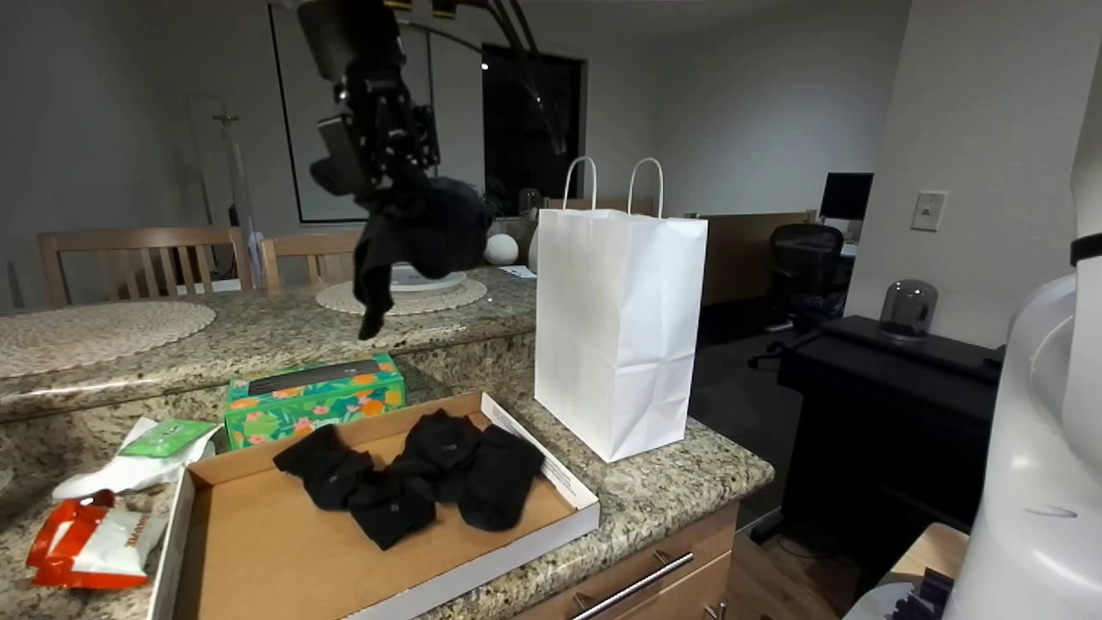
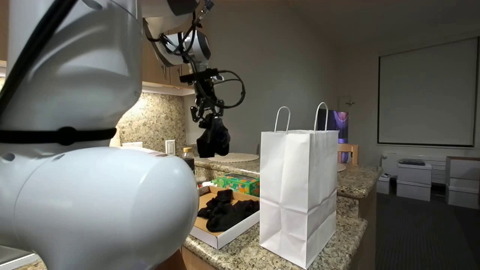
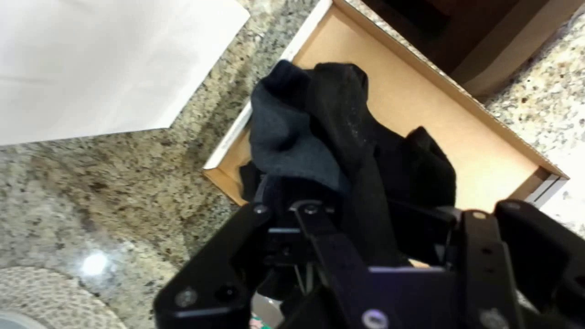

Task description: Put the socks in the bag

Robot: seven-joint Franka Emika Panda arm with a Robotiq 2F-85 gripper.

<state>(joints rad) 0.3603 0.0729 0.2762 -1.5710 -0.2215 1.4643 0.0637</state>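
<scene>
My gripper (image 1: 398, 185) is shut on a bunched black sock (image 1: 443, 231) high above the counter, with a loose end hanging down. It also shows in an exterior view, where the gripper (image 2: 210, 115) holds the sock (image 2: 213, 139) to the left of the bag. In the wrist view the sock (image 3: 292, 141) fills the space round the gripper (image 3: 365, 214) and hides the fingertips. The white paper bag (image 1: 616, 336) stands upright on the counter with two handles up; it also shows in the wrist view (image 3: 91, 68). Several black socks (image 1: 499, 478) lie in the cardboard tray (image 1: 275, 551).
A green floral tissue box (image 1: 318, 400) stands behind the tray. Red and white packets (image 1: 95, 547) lie left of the tray. A raised granite ledge with woven placemats (image 1: 103, 331) runs behind. The bag stands near the counter's end.
</scene>
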